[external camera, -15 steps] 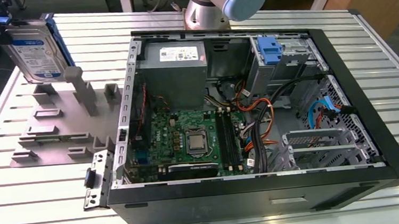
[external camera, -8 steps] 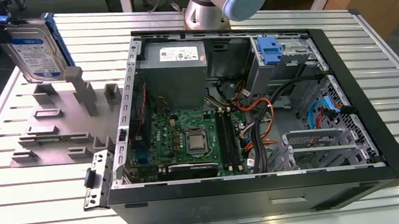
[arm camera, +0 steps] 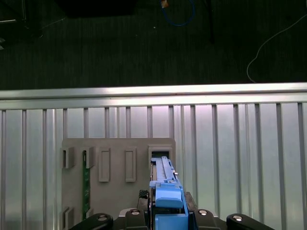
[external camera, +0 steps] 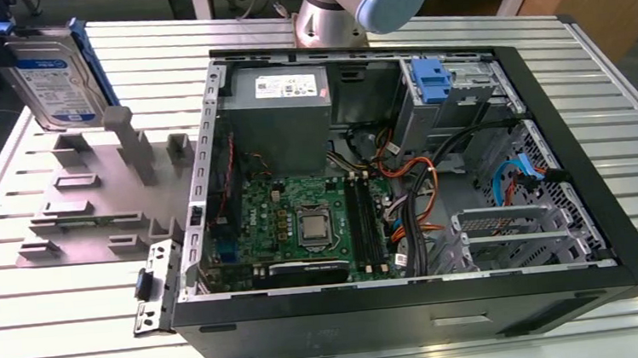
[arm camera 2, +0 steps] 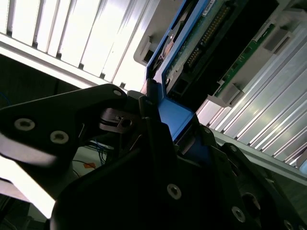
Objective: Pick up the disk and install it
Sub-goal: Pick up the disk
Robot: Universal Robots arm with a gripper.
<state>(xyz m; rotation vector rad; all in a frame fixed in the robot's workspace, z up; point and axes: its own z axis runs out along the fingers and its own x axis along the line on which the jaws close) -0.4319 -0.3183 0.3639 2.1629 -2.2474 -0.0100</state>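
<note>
Pincer (arm camera: 169,215) clamped on disk (external camera: 55,76) blue frame edge; disk hangs upright beneath, above grey holder (external camera: 82,206). Flat faces free, likely for slotting.

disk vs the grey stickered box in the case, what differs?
The disk is held upright by the gripper, outside the case; the grey box sits inside it. The disk is thin with a blue frame; the grey box is bulkier and plain. Both carry labels.
</note>
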